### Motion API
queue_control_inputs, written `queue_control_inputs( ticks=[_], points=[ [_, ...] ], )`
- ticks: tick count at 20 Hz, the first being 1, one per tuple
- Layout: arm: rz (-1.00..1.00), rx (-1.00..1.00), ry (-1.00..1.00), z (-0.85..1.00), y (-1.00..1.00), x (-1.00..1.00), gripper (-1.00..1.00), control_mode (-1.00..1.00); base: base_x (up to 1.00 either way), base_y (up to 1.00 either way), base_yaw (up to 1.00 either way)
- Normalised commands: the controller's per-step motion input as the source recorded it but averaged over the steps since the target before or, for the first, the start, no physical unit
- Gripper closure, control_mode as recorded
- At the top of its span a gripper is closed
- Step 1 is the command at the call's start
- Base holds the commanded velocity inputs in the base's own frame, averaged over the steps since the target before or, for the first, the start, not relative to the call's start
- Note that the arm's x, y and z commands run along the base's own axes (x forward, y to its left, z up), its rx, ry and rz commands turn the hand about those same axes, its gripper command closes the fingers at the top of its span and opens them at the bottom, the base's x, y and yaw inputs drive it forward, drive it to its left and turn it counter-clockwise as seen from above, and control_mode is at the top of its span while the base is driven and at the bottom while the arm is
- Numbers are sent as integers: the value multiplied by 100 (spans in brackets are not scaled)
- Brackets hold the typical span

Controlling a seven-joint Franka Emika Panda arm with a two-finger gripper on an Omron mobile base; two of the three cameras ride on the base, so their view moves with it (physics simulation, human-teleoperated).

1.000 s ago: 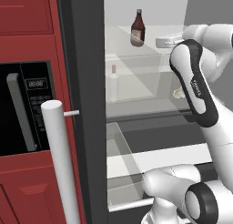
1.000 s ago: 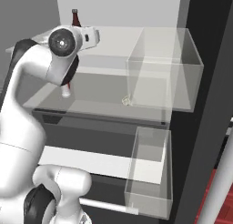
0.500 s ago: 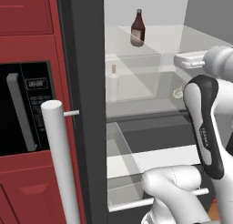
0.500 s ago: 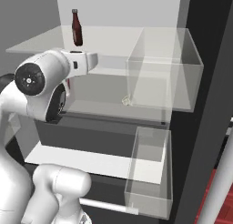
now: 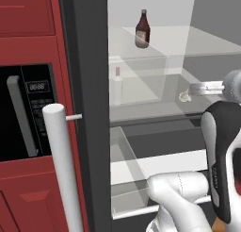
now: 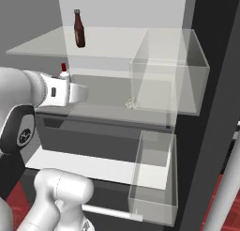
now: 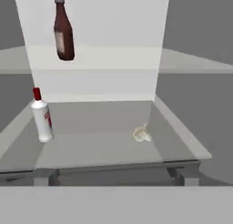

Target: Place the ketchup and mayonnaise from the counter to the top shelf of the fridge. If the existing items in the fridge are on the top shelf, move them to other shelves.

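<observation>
Ketchup (image 7: 63,31): dark glossy bottle we see on glass top shelf (image 7: 191,61).
Other fridge item: white cylinder, red cap (shelf below, left).
Gripper: wide open, empty.

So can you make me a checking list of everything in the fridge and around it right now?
Surface: glass top shelf and the shelf below, both inside the open fridge.
Job's things: dark red-brown bottle upright on the top shelf.
Clutter: white bottle with red cap upright on the shelf below, left side; small pale item on the lower shelf, too small to identify.
Gripper: open and empty, judging by the bare shelf ahead of the hand.
Cables: nothing seen.
Surroundings: microwave in red cabinets, fridge door handle, clear door bins.
</observation>
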Motion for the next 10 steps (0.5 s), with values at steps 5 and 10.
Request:
queue_control_inputs(
  ticks=[5, 10],
  points=[
    [-14, 2, 64, -5, 0, -88, -100, -100, 0, 0, 0],
    [-2, -6, 30, -28, 0, -7, -100, -100, 0, 0, 0]
  ],
)
